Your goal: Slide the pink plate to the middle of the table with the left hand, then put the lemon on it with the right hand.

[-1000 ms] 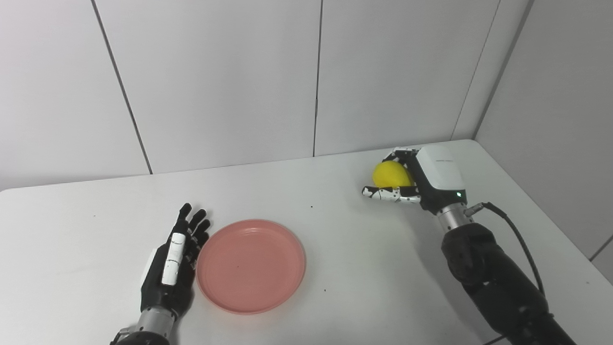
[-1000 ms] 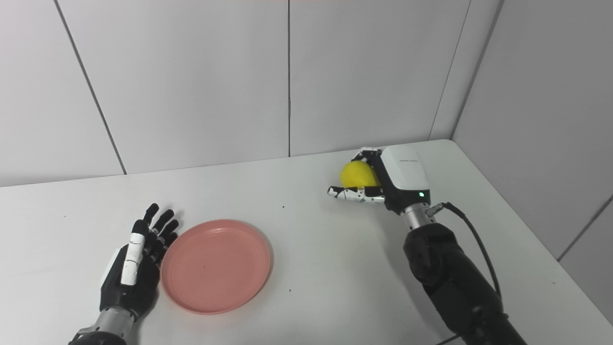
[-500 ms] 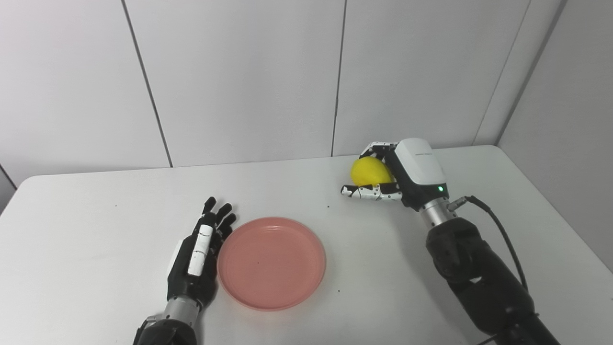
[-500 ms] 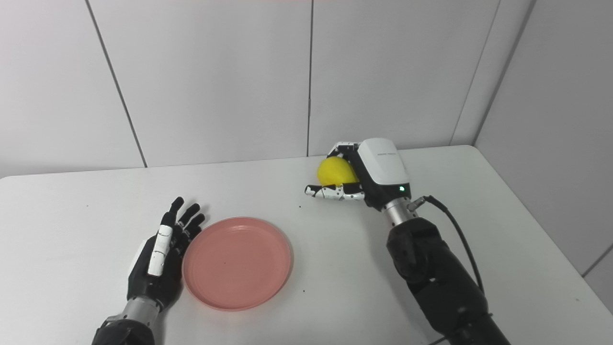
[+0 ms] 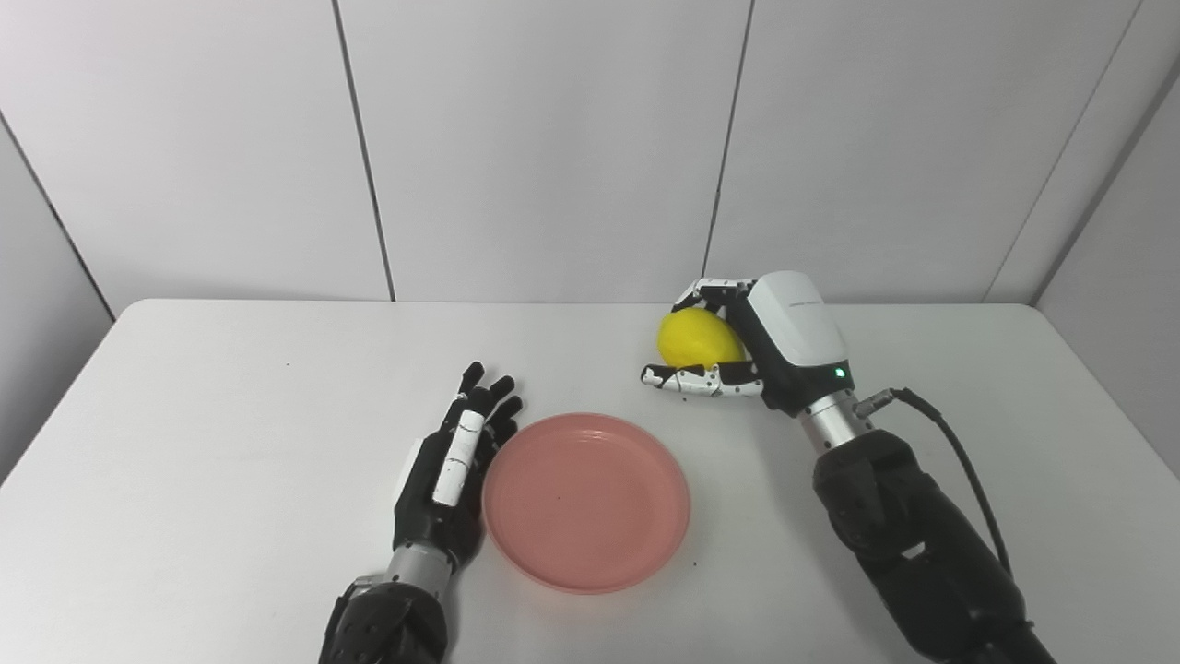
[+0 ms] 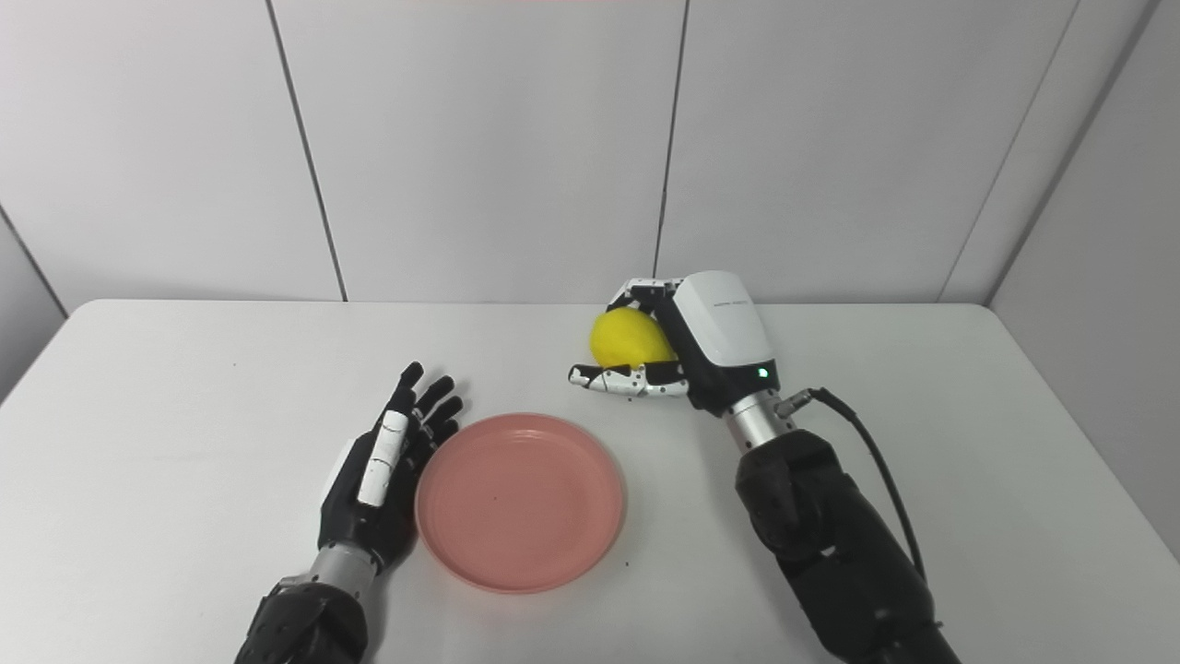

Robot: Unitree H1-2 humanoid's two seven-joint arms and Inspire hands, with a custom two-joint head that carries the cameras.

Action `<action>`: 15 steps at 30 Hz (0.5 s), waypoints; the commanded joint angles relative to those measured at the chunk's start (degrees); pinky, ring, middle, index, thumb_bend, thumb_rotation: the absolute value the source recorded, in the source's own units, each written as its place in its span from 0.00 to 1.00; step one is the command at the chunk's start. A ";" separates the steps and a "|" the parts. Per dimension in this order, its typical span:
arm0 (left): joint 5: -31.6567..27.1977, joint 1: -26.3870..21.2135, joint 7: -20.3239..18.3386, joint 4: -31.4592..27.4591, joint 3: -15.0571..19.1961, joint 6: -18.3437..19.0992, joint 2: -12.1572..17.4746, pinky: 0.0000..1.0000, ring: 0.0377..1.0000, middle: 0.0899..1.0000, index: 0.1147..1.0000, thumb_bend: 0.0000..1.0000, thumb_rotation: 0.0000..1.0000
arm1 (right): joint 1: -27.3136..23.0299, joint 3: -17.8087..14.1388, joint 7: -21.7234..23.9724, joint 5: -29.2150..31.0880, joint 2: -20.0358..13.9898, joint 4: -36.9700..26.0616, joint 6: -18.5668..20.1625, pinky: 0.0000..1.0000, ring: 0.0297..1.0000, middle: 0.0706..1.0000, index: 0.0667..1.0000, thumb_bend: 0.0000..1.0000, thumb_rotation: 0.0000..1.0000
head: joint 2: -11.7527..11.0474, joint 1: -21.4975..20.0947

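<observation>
The pink plate (image 5: 586, 502) lies flat on the white table (image 5: 230, 415), near its middle and towards the front. My left hand (image 5: 451, 472) rests against the plate's left rim, open, with its fingers straight and pointing away from me. The yellow lemon (image 5: 697, 337) is behind the plate and to its right, held in my right hand (image 5: 779, 343). That hand's fingers curl over the top of the lemon and its thumb reaches under it. The lemon's right side is hidden by the palm.
Grey wall panels stand close behind the table's far edge. A black cable (image 5: 959, 452) loops out from my right wrist over the right part of the table. Nothing else stands on the table.
The camera has turned left, so the whole picture shifted right. My right hand has carried the lemon left, closer to the plate. The left hand still rests at the plate's rim.
</observation>
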 commanded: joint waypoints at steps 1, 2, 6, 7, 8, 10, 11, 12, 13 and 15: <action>1.14 2.26 1.52 1.95 -0.44 3.57 -0.92 0.95 0.92 0.92 1.00 0.81 0.72 | -3.37 0.13 -0.01 0.18 0.19 -0.61 -2.97 0.16 0.19 0.24 0.31 0.53 0.68 | 0.04 1.06; 1.36 2.26 1.63 2.01 -0.62 3.49 -0.97 0.96 0.92 0.92 1.00 0.81 0.72 | -3.49 0.45 -0.10 -0.05 0.41 -0.47 -3.33 0.17 0.19 0.24 0.31 0.53 0.67 | 0.05 1.15; 1.68 2.31 1.90 2.07 -0.60 3.24 -1.47 0.99 0.93 0.93 1.00 0.79 0.73 | -3.93 1.67 0.07 -0.84 1.59 -0.17 -4.09 0.18 0.20 0.23 0.30 0.54 0.65 | 0.06 2.26; 1.73 2.33 1.96 2.06 -0.60 3.21 -1.57 0.99 0.93 0.93 1.00 0.79 0.73 | -3.99 1.94 0.24 -1.11 1.82 -0.27 -3.92 0.18 0.20 0.24 0.31 0.54 0.67 | 0.14 2.57; 1.73 2.37 1.97 1.98 -0.58 3.22 -1.63 0.99 0.93 0.93 1.00 0.80 0.73 | -4.08 2.30 0.43 -1.33 2.09 -0.30 -3.98 0.18 0.20 0.24 0.31 0.55 0.69 | 0.14 2.61; 1.73 2.43 2.00 1.87 -0.59 3.21 -1.72 0.99 0.94 0.93 1.00 0.80 0.74 | -4.16 2.75 0.78 -1.46 2.36 -0.35 -4.23 0.17 0.20 0.24 0.32 0.54 0.71 | 0.11 2.77; 1.87 2.45 2.04 1.86 -0.64 3.17 -1.66 0.99 0.94 0.93 1.00 0.80 0.74 | -4.14 3.15 1.22 -1.67 2.49 -0.49 -4.25 0.17 0.20 0.24 0.32 0.54 0.71 | 0.11 2.88; 1.99 2.47 2.08 1.87 -0.69 3.13 -1.60 0.99 0.94 0.93 1.00 0.80 0.74 | -4.10 3.39 1.54 -1.84 2.57 -0.60 -4.24 0.18 0.21 0.26 0.35 0.54 0.74 | 0.11 2.88; 2.27 2.49 2.13 1.83 -0.83 3.19 -1.44 0.99 0.94 0.93 1.00 0.80 0.75 | -3.98 3.68 1.91 -2.07 2.78 -0.77 -4.01 0.19 0.22 0.27 0.36 0.54 0.75 | 0.09 2.99; 2.58 2.53 2.21 1.78 -0.97 3.29 -1.25 0.99 0.93 0.92 1.00 0.81 0.76 | -3.69 3.97 2.44 -2.17 3.09 -1.09 -3.75 0.19 0.22 0.27 0.36 0.55 0.76 | 0.09 3.01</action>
